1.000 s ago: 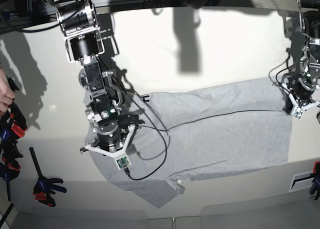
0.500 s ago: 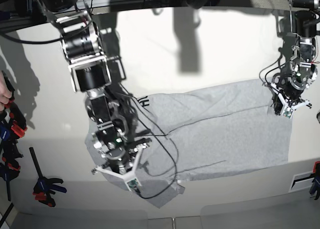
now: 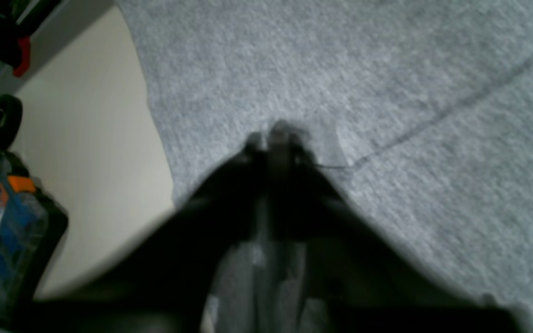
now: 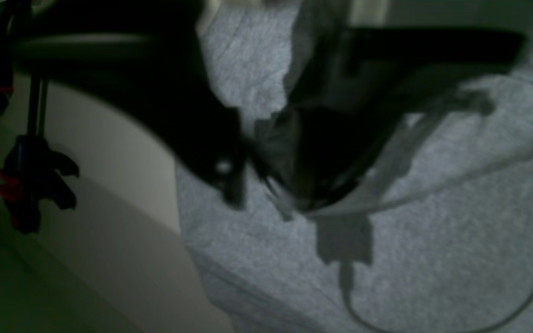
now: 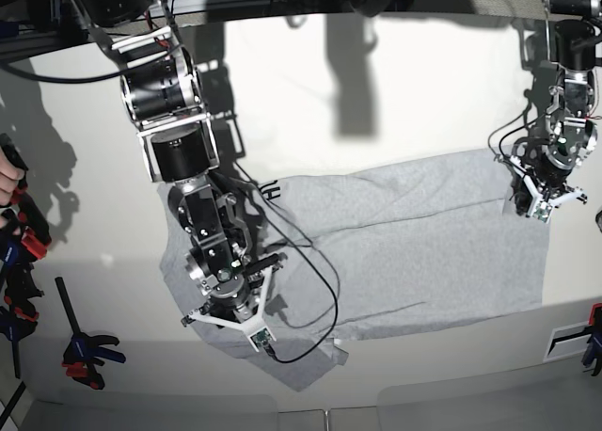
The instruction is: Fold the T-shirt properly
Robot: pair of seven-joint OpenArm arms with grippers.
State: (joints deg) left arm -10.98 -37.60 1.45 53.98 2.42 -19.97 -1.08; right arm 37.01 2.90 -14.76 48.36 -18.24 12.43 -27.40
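**Handling a soft grey shirt: where to pinch it**

Lying spread across the pale bench (image 5: 376,102), the shirt (image 5: 414,252) runs from below the right arm, on the base view's left, over to the left arm at the far side. It is heather-grey knit, plain side up, with a scrap of black lettering peeping out at a turned edge near the right arm. Creases run along its middle and one flap juts toward the near bench edge, so it is not yet squared.

The cloth looks light and limp. It should drape and bunch, not hold a shape, and a single layer will likely slide over the smooth bench when dragged. Nothing about it is fragile, but a grip taken mid-panel would only raise a tent of fabric. Better holds are the hems and corners, where the doubled seam gives something firmer to bite.

The left pincer (image 3: 275,138) sits low over the shirt's corner region, tips drawn together in the wrist view. Grey cloth seems to run back between the fingers, though blur stops me confirming a hold. The right pincer (image 4: 266,185) hovers over or presses on the shirt near its bench-side edge. That view is dark and smeared, and I cannot tell whether it is parted or clamped. A loose cable (image 5: 320,290) trails across the fabric and could snag a fold.
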